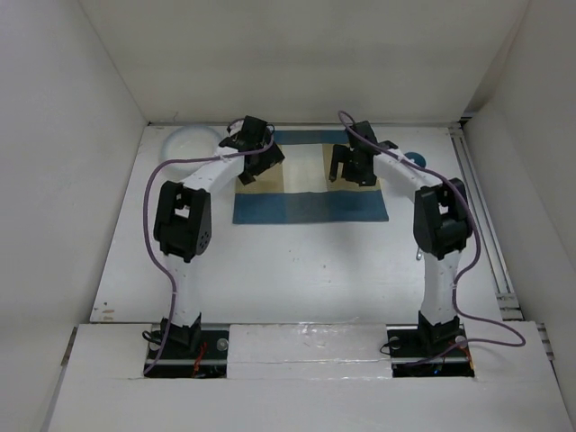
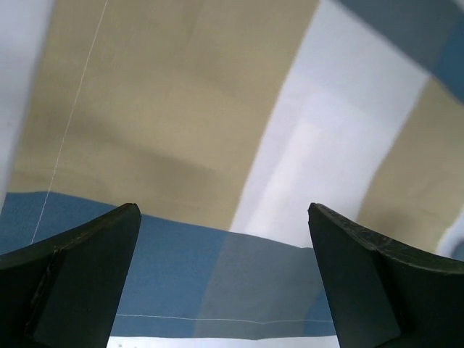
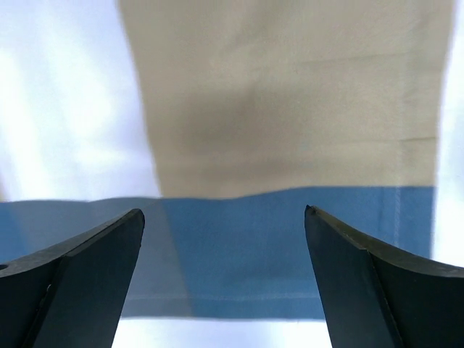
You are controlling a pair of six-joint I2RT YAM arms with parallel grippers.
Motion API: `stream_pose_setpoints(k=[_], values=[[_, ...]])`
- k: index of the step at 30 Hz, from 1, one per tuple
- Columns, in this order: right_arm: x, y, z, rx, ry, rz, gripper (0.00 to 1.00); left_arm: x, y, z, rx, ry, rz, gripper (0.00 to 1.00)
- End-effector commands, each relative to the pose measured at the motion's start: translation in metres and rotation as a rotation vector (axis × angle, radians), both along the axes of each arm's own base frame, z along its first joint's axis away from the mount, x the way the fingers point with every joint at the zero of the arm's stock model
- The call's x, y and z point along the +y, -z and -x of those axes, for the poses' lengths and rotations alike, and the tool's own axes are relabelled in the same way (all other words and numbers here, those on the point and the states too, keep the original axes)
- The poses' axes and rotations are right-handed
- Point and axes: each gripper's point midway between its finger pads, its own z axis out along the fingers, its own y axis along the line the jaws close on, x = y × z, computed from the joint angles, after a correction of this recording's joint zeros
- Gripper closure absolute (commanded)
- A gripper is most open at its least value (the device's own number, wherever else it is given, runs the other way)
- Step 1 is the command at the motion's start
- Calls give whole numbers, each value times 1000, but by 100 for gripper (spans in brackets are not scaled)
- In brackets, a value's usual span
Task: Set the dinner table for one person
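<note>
- Left hand (image 2: pixel 223 210) hovers low over the far-left part of the placemat (image 1: pixel 310 202), fingers spread wide with nothing between them. Its own camera shows only tan, white and blue cloth underneath.
- Right hand (image 3: pixel 222 210) is in the same state: fingers apart, empty, hanging over the far-right part of the mat, with a blue band and the cloth's edge below it.
- Under everything is the wide white counter (image 1: pixel 297 270) (the dinner table I am meant to set). The placemat lies flat on it, in the middle toward the far side.
- As for why the hands sit one toward each far corner, my guess is that this pose suits squaring a cloth. Each hand minds its own side so the mat lies without a wrinkle.
- A white dish (image 1: pixel 184 142) waits at the far left on the bare counter, near the left hand but off the mat.
- Something round and blue (image 1: pixel 417 158) sits at the far right, half hidden by the right arm, so I cannot tell what it is.
- By my reckoning the setting is barely begun: the mat is down with nothing on it. The left hand looks best placed to fetch the dish.
</note>
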Motion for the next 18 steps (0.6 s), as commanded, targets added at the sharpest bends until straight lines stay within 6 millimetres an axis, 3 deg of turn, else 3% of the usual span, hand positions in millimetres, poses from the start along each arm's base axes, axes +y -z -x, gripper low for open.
stream_pose_setpoints(k=[1, 2, 3, 4, 6, 7, 8, 9, 10, 11, 12, 14, 15, 17, 18], values=[[2, -98, -12, -230, 33, -39, 3, 10, -100, -12, -191, -15, 3, 0], [14, -141, -7, -343, 16, -75, 3, 14, -112, -12, -218, -30, -3, 0], [14, -143, 5, -371, -2, -57, 3, 23, -126, -12, -255, -65, -26, 0], [16, -160, 11, -436, -13, -54, 3, 36, -151, -6, -304, -98, -30, 0], [29, -203, 39, -585, -61, -111, 0, 56, -163, 0, -329, -147, -23, 0], [28, -213, 46, -619, -58, -121, 0, 64, -174, -3, -362, -161, 20, 0], [25, -219, 54, -630, -50, -136, 0, 93, -190, -4, -392, -205, 42, 0], [24, -226, 67, -641, -44, -166, 0, 106, -189, -4, -386, -218, 53, 0], [26, -227, 72, -636, -26, -217, 0, 129, -195, -4, -395, -244, 76, 0], [25, -225, 76, -623, -22, -248, 0, 129, -195, -4, -395, -244, 76, 0], [26, -225, 78, -620, -29, -277, 0, 153, -198, -5, -409, -292, 70, 0], [25, -215, 81, -590, -58, -315, 0, 174, -194, -6, -406, -323, 74, 0], [37, -217, 86, -579, -117, -360, 0, 198, -188, -9, -393, -366, 71, 0], [41, -205, 91, -549, -148, -362, 0, 217, -171, -11, -353, -383, 90, 0], [44, -209, 94, -555, -157, -368, 0, 228, -157, -12, -321, -406, 83, 0]])
